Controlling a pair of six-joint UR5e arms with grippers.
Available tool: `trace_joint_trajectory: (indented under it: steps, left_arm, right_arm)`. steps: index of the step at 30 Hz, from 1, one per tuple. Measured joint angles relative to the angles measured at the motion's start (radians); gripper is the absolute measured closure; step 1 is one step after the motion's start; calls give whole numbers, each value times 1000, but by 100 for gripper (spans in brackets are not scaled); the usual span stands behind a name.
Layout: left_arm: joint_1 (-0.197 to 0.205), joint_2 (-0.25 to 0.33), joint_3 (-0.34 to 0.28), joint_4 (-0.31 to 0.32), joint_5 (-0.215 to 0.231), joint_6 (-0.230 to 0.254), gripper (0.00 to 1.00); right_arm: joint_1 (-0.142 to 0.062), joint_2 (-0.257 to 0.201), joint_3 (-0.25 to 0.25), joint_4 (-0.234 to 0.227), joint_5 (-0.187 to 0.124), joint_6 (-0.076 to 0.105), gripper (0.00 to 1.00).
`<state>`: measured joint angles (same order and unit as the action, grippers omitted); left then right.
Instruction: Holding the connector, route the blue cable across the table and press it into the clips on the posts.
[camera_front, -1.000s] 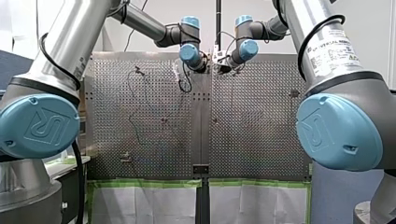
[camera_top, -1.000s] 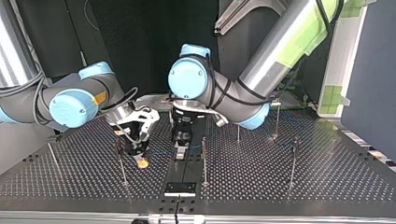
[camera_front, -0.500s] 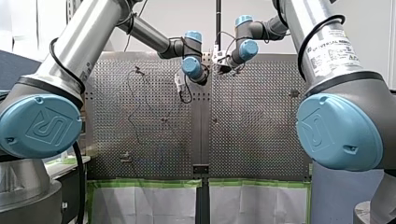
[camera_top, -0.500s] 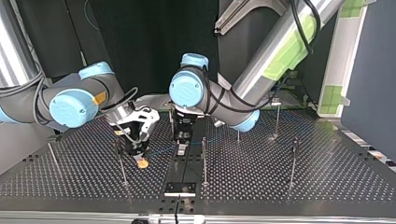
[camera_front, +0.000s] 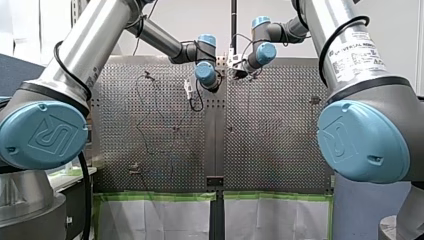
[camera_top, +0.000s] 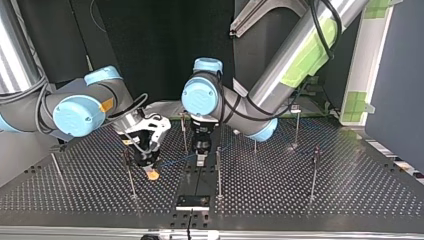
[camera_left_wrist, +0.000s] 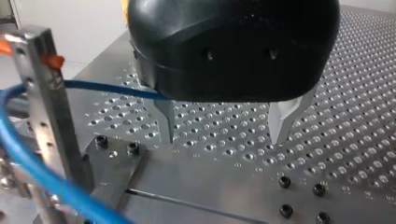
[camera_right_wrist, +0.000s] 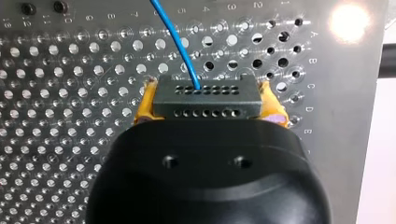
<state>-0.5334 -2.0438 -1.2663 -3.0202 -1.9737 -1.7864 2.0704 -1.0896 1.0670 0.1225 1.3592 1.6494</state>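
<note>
In the right wrist view my right gripper (camera_right_wrist: 208, 108) has its yellow pads (camera_right_wrist: 144, 109) shut on a black connector (camera_right_wrist: 208, 95); the thin blue cable (camera_right_wrist: 180, 42) leaves its face across the perforated table. In the top view that gripper (camera_top: 149, 170) hangs low at the left of the middle. My left gripper (camera_top: 201, 159) stands just above the table's centre strip. Its metal fingers (camera_left_wrist: 167, 122) are open with nothing between them. The blue cable (camera_left_wrist: 105, 87) runs behind one finger to a post (camera_left_wrist: 49, 116) with an orange clip (camera_left_wrist: 52, 60).
Several thin posts stand on the table (camera_top: 320, 205), such as one (camera_top: 218, 172) beside my left gripper and another (camera_top: 130, 175) by my right gripper. A black plate (camera_top: 192, 201) sits at the table's edge nearest the top view's camera. The blue cable loops beside the post.
My left gripper has shifted a little toward the top view's right, along the centre strip, and its wrist has turned. My right gripper has stayed still with the connector.
</note>
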Motion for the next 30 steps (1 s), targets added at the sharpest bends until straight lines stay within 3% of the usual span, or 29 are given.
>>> trace_joint_trajectory:
  steps: [1,2,3,4,5,7,21,30]
  left_arm:
    - [-2,0,0,-1,-6,2,41]
    - [-3,0,0,-1,-9,4,56]
    - [-5,0,0,0,-12,7,56]
    - [-7,0,0,0,-14,10,70]
    - [-8,0,0,1,-17,12,95]
    - [-11,0,0,2,-25,15,100]
    - [-47,2,-6,-48,-99,4,100]
    - [-75,6,-69,-20,-175,-4,100]
  right_arm:
    - [0,0,0,0,0,0,100]
    - [0,0,0,0,0,0,100]
    - [0,0,0,0,0,0,100]
    - [0,0,0,0,0,0,100]
    - [1,0,0,0,0,0,100]
    - [1,0,0,0,0,1,100]
    - [5,1,9,3,0,9,100]
    - [1,1,67,-5,8,3,100]
